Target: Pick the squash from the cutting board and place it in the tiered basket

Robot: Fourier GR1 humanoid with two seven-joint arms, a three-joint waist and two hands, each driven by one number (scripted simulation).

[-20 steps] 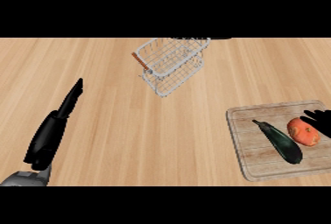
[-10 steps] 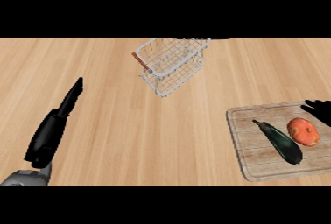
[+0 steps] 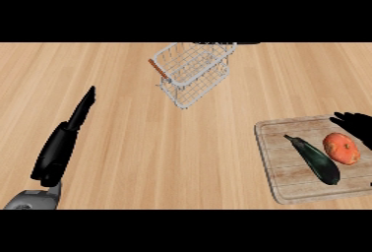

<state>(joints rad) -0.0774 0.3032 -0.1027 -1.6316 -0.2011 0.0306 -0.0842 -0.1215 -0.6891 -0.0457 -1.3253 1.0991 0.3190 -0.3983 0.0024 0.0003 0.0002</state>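
Observation:
The squash [image 3: 317,160], long and dark green, lies diagonally on the wooden cutting board [image 3: 291,187] at the right of the head view. My right hand [image 3: 354,125] comes in from the right edge over the board's far right corner, fingers relaxed and open, holding nothing, a short way beyond the squash. The white wire tiered basket [image 3: 193,74] stands at the top centre of the counter. My left hand [image 3: 62,147] rests open at the lower left, fingers straight and pointing away from me.
An orange-red round fruit [image 3: 341,148] sits on the board just right of the squash, between it and my right hand. Bare wooden counter [image 3: 167,152] stretches between the board and the basket.
My right hand has shifted off the orange-red fruit toward the board's far right corner, uncovering the fruit. The squash, the basket and my left hand have not moved.

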